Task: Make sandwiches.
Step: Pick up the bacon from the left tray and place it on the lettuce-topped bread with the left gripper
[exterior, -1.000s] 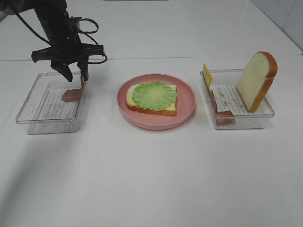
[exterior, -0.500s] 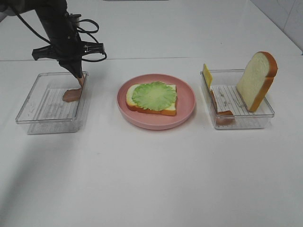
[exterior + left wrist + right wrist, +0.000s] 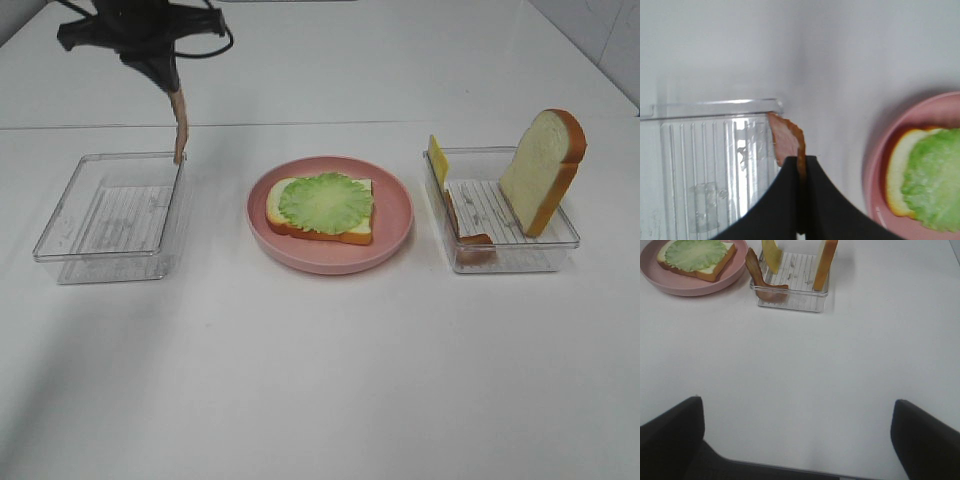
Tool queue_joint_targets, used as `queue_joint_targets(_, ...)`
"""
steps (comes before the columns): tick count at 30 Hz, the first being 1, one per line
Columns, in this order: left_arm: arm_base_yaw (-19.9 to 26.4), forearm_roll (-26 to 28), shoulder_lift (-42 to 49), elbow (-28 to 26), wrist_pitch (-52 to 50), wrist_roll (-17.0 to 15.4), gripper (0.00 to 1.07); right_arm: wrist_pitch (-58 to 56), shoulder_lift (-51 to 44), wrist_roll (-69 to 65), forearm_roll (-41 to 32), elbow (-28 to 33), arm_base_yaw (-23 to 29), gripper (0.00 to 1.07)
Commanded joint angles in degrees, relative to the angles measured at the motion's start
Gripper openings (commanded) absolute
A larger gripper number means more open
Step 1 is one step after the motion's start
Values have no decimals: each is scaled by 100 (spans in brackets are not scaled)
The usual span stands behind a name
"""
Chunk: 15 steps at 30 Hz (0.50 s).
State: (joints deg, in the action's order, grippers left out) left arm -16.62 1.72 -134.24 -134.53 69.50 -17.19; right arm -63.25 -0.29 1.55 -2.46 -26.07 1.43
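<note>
Left fingers (image 3: 165, 72) are pinched fully together on the top end of a bacon strip (image 3: 180, 125). The strip hangs straight down from them, above the far right corner of the left tray (image 3: 60, 215). Its lower end sits right at the tray rim there; can't tell if it touches. The left wrist view confirms the grip: both fingers are closed tight, with the strip's edge clamped in the seam.

The pink plate (image 3: 395, 195) is at the centre of the tabletop (image 3: 320, 380), between the two trays and apart from both. On it a bread slice (image 3: 352, 235) lies flat, and a lettuce leaf (image 3: 325, 202) lies flat on top, covering most of the slice.

The right tray (image 3: 560, 240) holds three things:
- Second bread slice (image 3: 540, 170) stands on edge, leaning on the tray's right side.
- Cheese slice (image 3: 438, 158) stands upright at the far left corner.
- Another bacon piece (image 3: 462, 225) is propped along the left wall, with its near end curled onto the tray floor.

Right fingers (image 3: 670, 440) show only in the right wrist view. They are spread wide and hold nothing. They hover over bare tabletop on the near side of the right tray, well apart from it.
</note>
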Motion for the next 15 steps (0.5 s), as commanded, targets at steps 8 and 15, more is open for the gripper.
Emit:
queue_joint_targets(8, -670, 1427, 69, -556, -304, 372, 0, 17, -189, -23, -23, 11, -6, 99)
queue_joint_targets(15, -871, 2624, -309, -567, -642, 751, 0, 17, -189, -23, -23, 11, -6, 99)
